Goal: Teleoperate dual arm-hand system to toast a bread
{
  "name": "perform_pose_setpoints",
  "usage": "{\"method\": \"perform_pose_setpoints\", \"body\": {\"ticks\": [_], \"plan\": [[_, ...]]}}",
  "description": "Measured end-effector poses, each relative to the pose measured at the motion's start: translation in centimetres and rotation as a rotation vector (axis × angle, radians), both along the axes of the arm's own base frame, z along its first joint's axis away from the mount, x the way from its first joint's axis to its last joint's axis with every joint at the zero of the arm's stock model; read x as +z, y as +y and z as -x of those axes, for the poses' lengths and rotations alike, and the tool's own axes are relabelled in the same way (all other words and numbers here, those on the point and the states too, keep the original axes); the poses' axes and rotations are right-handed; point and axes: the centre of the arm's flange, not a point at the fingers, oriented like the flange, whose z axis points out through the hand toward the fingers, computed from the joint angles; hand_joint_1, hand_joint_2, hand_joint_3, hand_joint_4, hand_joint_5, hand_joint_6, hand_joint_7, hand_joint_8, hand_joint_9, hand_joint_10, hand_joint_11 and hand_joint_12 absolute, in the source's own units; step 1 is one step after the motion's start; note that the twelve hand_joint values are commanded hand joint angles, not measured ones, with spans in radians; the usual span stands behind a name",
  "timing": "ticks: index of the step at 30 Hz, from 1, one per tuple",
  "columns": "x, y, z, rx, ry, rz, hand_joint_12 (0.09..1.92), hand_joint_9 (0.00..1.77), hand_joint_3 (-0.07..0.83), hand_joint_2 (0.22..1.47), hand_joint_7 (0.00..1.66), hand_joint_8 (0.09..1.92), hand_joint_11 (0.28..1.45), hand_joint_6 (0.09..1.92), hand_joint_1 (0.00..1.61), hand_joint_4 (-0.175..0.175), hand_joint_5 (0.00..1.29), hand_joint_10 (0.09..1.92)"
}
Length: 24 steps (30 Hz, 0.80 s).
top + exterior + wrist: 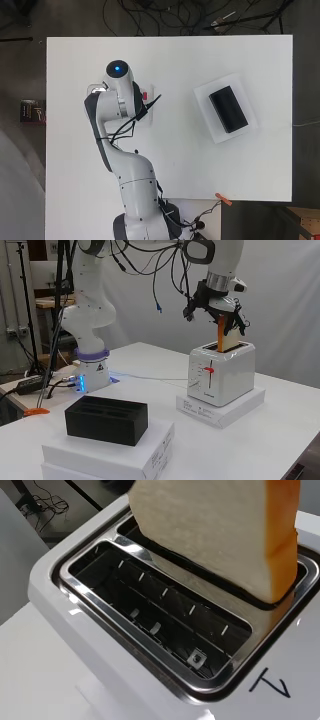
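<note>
While the hand (pixel 224 304) pinches the bread slice (pixel 228 336) by its top edge, lower end just entering one slot of the white toaster (pixel 220 375) (its other slot empty), the light, soft crumb looks easily crushed, so the firmer crust seems the safer hold.

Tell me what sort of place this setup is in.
Probably a robotics lab, not a kitchen: the toaster stands on a bare white table beside a fixed robot arm, with loose cables on the floor around it.
</note>
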Motion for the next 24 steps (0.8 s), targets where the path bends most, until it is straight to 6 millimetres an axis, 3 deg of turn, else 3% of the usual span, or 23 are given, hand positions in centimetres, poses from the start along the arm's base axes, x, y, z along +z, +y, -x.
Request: {"method": "perform_pose_setpoints", "body": {"ticks": [3,9,10,11,12,13,15,20,22,24], "plan": [[-1.5,-0.2,-1.0,-0.012,0.02,0.034,0.24,1.49,0.0,1.12,1.18,0.77,0.79,1.15,1.25,-0.175,0.78,0.09],[-1.8,0.3,-1.8,-0.013,0.013,0.039,0.24,1.49,0.0,1.12,1.19,0.75,0.79,1.15,1.25,-0.175,0.78,0.09],[-2.6,0.5,-1.6,-0.01,0.028,0.041,0.24,1.48,-0.001,1.16,1.2,0.58,0.78,1.21,1.12,-0.049,0.77,0.09],[-3.5,0.7,-1.5,-0.005,0.045,0.048,0.16,1.24,-0.02,1.07,1.03,0.34,0.68,0.88,0.82,-0.019,0.57,0.09],[-4.3,0.8,-1.4,0.002,0.057,0.057,0.09,0.82,-0.029,0.94,0.66,0.18,0.56,0.51,0.47,-0.014,0.34,0.09],[-4.7,0.8,-1.5,0.009,0.065,0.063,0.09,0.54,-0.034,0.85,0.39,0.09,0.5,0.26,0.25,-0.013,0.18,0.09],[-4.3,0.9,-1.7,0.014,0.059,0.071,0.09,0.3,-0.03,0.77,0.17,0.09,0.46,0.09,0.06,-0.005,0.05,0.09],[0.1,-1.0,-1.9,-0.128,-0.119,0.019,0.09,0.37,0.014,0.94,0.28,0.09,0.46,0.09,0.0,0.023,0.15,0.09],[-0.6,-2.6,-1.1,-0.193,-0.147,0.011,0.09,0.41,0.01,1.0,0.31,0.09,0.45,0.09,0.0,0.024,0.2,0.09],[-3.2,-4.5,0.0,-0.252,-0.108,0.022,0.09,0.42,0.009,1.01,0.32,0.09,0.45,0.09,0.0,0.013,0.23,0.09]]}}
